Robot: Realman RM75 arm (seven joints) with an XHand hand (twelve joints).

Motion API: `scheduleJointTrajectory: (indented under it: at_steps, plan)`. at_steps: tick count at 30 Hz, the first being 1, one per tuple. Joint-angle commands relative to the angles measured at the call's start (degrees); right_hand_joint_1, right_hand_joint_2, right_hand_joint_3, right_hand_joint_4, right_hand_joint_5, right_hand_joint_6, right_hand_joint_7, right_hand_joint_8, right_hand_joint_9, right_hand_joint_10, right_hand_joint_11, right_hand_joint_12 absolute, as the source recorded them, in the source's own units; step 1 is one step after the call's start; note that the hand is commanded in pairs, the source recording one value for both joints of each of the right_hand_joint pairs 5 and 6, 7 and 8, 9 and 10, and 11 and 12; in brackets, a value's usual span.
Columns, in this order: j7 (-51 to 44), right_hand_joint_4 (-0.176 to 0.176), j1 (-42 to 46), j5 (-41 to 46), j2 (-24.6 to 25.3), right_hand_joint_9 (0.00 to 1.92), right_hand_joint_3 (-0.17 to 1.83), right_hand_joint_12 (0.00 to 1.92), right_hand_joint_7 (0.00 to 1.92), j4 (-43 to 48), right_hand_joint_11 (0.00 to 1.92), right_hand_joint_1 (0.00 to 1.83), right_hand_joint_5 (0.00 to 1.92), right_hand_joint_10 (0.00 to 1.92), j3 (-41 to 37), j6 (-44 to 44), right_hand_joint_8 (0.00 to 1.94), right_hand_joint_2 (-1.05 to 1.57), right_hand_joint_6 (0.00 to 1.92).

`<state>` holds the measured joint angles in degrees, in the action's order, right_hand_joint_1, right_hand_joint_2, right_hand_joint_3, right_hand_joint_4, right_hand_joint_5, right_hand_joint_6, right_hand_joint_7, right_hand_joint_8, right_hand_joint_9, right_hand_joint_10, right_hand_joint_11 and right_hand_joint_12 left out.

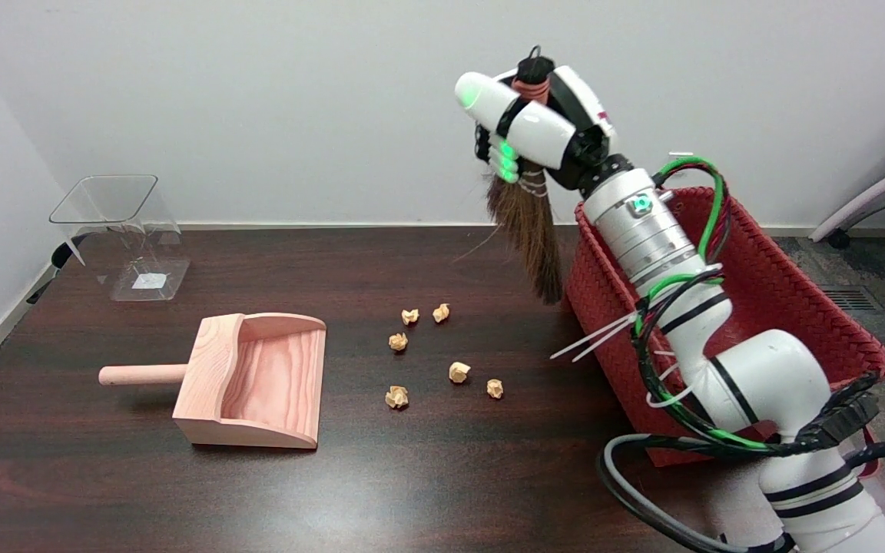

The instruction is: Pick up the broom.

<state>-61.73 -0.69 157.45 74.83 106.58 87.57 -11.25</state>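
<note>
Right hand (536, 127): raised well above the table, fingers wrapped tight around the neck of the hand broom; green lights are seen on the fingers.
Hand broom (528, 223): held in the air by the right hand; the wound reddish handle top with a small black loop is seen above the fingers, and the dark brown bristles hang down below them, tilted slightly to the right. The bristle tips are seen just beside the far-left corner of the red basket; contact with the table cannot be judged, though the tips appear clear of it.
Right arm (727, 361): white, entered from the lower right, passed in front of the basket; green, black and white cables are tied along it.
Red woven basket (811, 307): set at the right edge of the table, partly hidden by the arm.
Wooden dustpan (254, 380): laid flat on the table at left of centre, round handle pointed left, open mouth turned to the right.
Crumpled paper balls (458, 372): six tan scraps scattered between the dustpan and the basket, none touching another.
Clear plastic container (124, 234): stood upright at the far left corner of the table.
Table (412, 476): dark brown wood grain, with glare noted near the front edge.
</note>
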Motion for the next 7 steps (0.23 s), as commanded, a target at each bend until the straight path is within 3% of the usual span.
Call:
scheduleJointTrajectory:
  at_steps: [1, 7]
  plan:
    - [-10.5, 0.0, 0.9, 0.0, 1.6, 1.92, 0.23, 1.92, 1.92, -0.8, 1.92, 0.86, 1.92, 1.92, 6.7, 5.9, 1.92, 1.57, 1.92]
    - [-15.7, 0.0, 2.5, 0.0, 2.9, 1.92, 0.22, 1.92, 1.92, -1.2, 1.92, 0.86, 1.92, 1.92, 7.3, 7.0, 1.92, 1.57, 1.92]
